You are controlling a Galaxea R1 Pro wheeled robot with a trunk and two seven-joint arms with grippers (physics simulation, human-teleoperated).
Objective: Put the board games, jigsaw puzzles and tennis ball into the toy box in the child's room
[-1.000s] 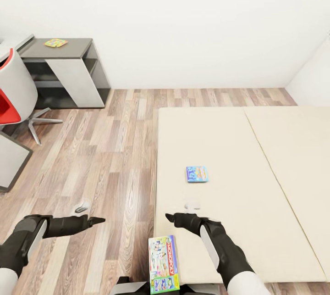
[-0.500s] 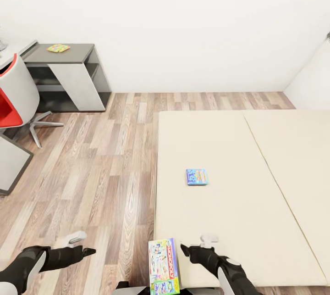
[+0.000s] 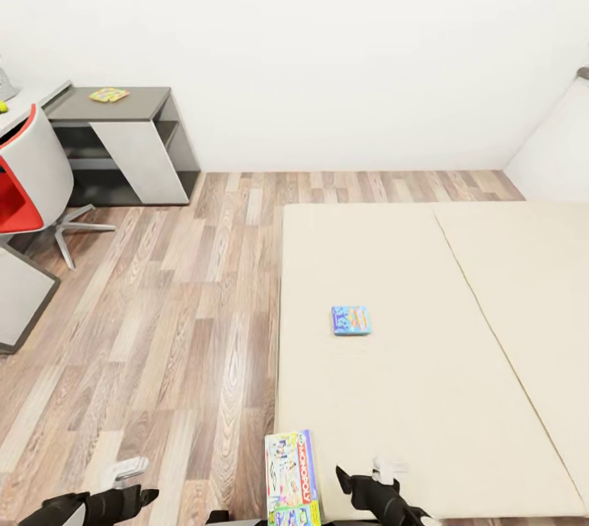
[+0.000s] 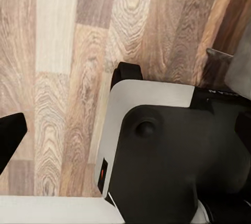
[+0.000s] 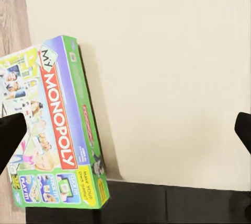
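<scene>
The right claw (image 3: 366, 477) hangs low over the near edge of the bed (image 3: 425, 395), its two dark fingers spread wide with nothing between them. In the right wrist view the fingertips (image 5: 11, 135) sit at opposite edges of the picture, with the Monopoly box and bare mattress in view below them. Just beside this claw, on the bed's near corner by the floor, lies the larger board game (image 3: 291, 477), the green-edged Monopoly box (image 5: 55, 130), flat and untouched. Farther up the mattress, well apart from either claw, the small blue board game (image 3: 351, 320) lies flat.

The left claw (image 3: 135, 487) hovers over the wood-plank floor (image 3: 164, 305), beside the bed. It grips nothing, and I cannot tell how far its fingers are parted; its wrist view looks down on floor planks and part of the robot's own body (image 4: 167, 156).

Across the room, against the white wall, one jigsaw puzzle (image 3: 109, 94) lies on the dark grey cabinet top of the table (image 3: 135, 105). A red-and-white swivel chair (image 3: 29, 182) stands just in front of it.
</scene>
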